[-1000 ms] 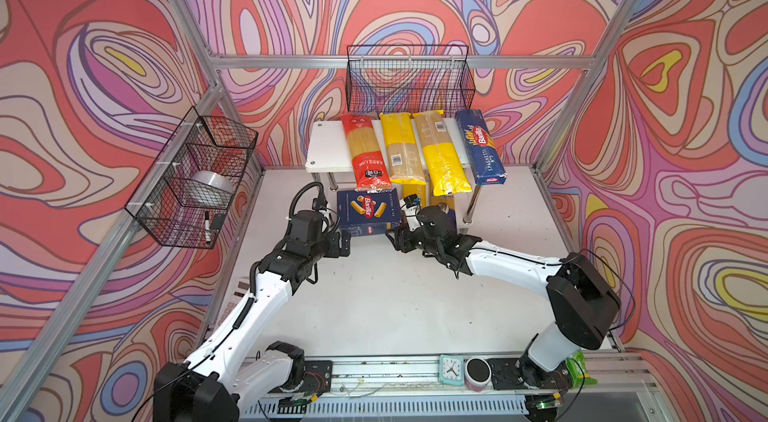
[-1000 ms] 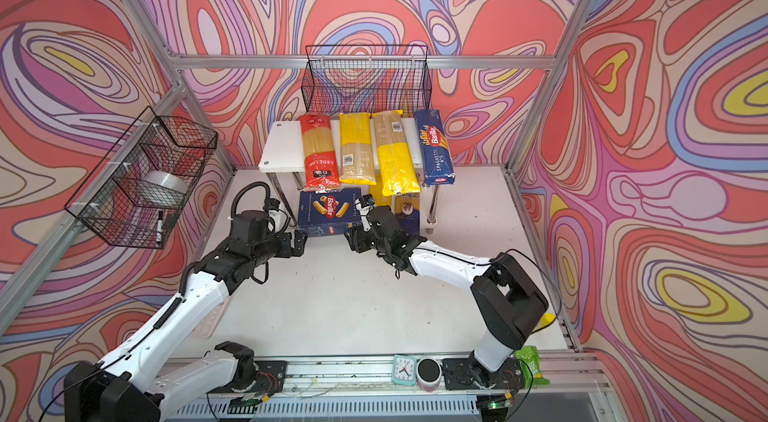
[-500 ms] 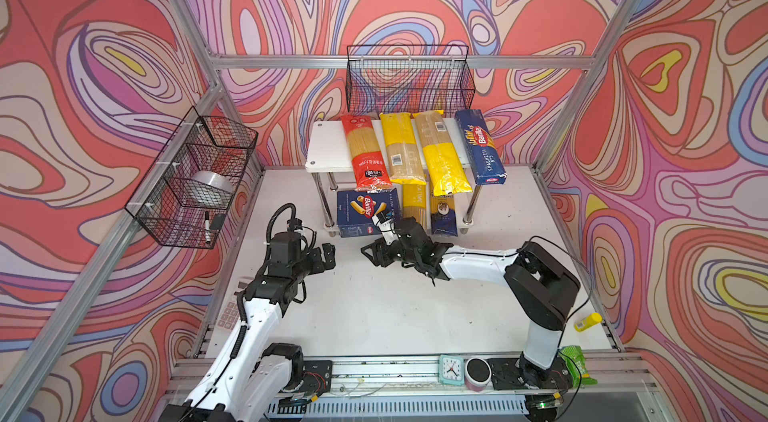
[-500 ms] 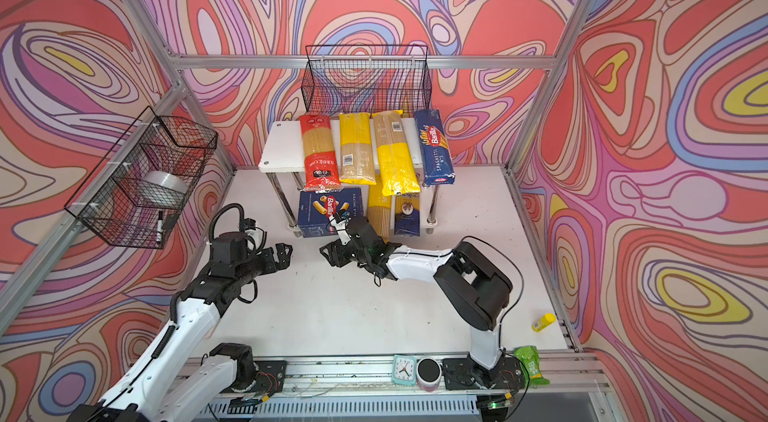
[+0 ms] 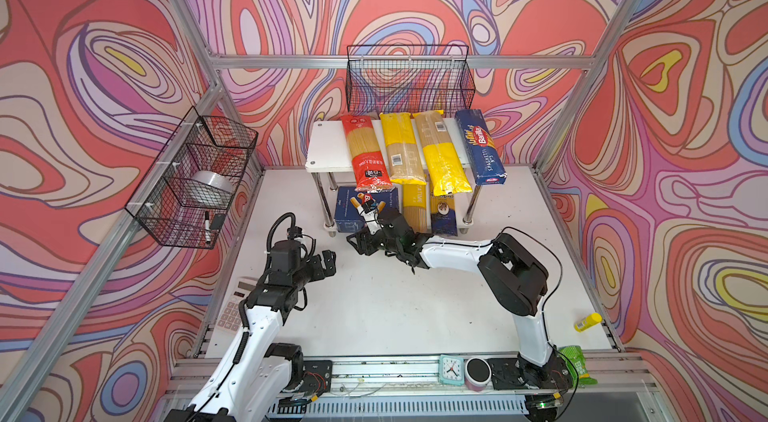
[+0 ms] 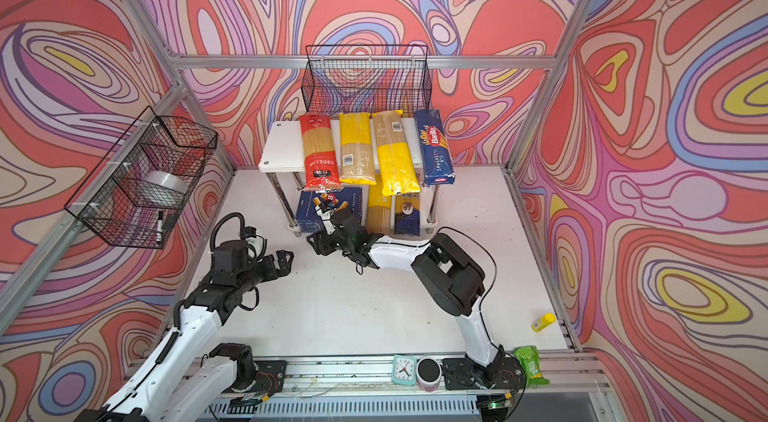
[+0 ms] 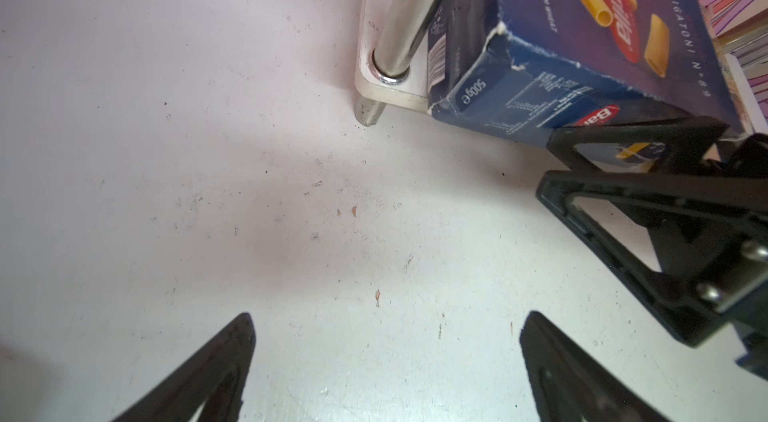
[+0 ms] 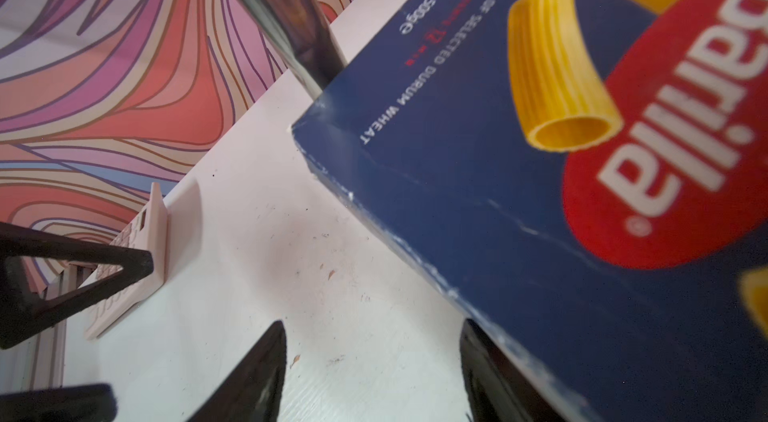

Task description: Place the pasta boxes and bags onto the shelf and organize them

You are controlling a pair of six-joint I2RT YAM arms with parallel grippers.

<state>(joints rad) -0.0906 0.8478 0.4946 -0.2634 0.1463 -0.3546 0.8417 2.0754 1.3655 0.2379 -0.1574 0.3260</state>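
Everything sits on the shelf (image 5: 328, 146) at the 12 o'clock end of the tabletop (image 5: 395, 308). On the upper board, running from 9 to 3 o'clock, lie the red bag (image 5: 365, 154), two yellow bags (image 5: 401, 150) and the Spaghetti box (image 5: 480, 146). Below are the rigatoni box (image 5: 353, 214), the PASTATIME bag (image 5: 414, 208) and the dark blue bag (image 5: 444, 210).

As I judge it, what remains is squaring up the rigatoni box. In the left wrist view its worn near corner pokes past the lower board's front edge, close beside the chrome leg (image 7: 409, 13).

My right claw (image 5: 360, 242) hovers at the box's 6 o'clock end, jaws roughly half apart and holding nothing. One finger is very close under the box edge; I cannot tell if it touches. My left claw (image 5: 328, 263) hangs wide open and empty over bare tabletop at about 8 o'clock of the box, well clear.

To do this well, I should press low and centred on the box's near face and push slowly toward 12 o'clock. An off-centre push would likely swing it into the leg. I also want my wrist kept low, since the red bag overhangs just above.
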